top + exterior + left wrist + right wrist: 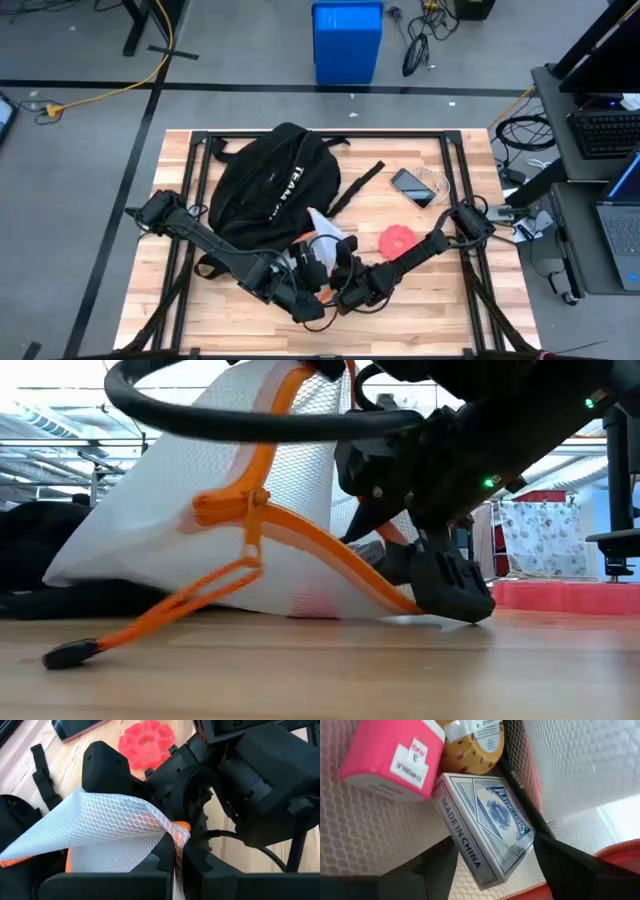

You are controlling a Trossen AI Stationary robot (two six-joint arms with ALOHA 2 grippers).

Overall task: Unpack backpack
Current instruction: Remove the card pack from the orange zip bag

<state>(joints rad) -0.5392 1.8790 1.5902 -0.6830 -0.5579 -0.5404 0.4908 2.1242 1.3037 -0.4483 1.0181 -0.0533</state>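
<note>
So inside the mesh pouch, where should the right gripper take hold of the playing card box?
Across the two narrow long sides of the playing card box, at its near end. It lies tilted between the right gripper's open fingers, its far end against the pink box and tape roll.

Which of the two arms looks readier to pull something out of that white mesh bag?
Probably the right. The right gripper is already inside the white mesh pouch, fingers open around the blue card box. The left gripper grips the pouch's edge, holding it.
</note>
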